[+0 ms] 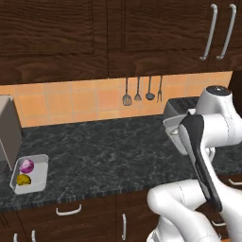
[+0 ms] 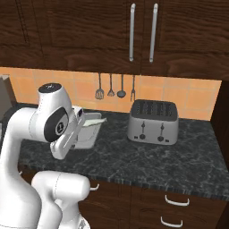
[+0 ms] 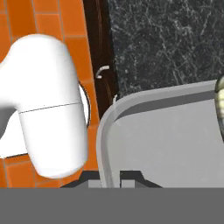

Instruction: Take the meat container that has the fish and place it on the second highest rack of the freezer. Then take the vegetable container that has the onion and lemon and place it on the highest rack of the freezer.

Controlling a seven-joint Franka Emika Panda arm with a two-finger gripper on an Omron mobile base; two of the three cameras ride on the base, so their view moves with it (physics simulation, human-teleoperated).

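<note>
Holding fish [image 2: 95, 120], meat container [image 3: 166, 144], pincer-gripped

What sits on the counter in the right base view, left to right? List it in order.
The robot's white arm → the meat container with the fish, partly behind the arm → the toaster.

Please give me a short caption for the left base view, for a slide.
Vegetable container with onion and lemon on the dark counter, far left of the arm.
</note>
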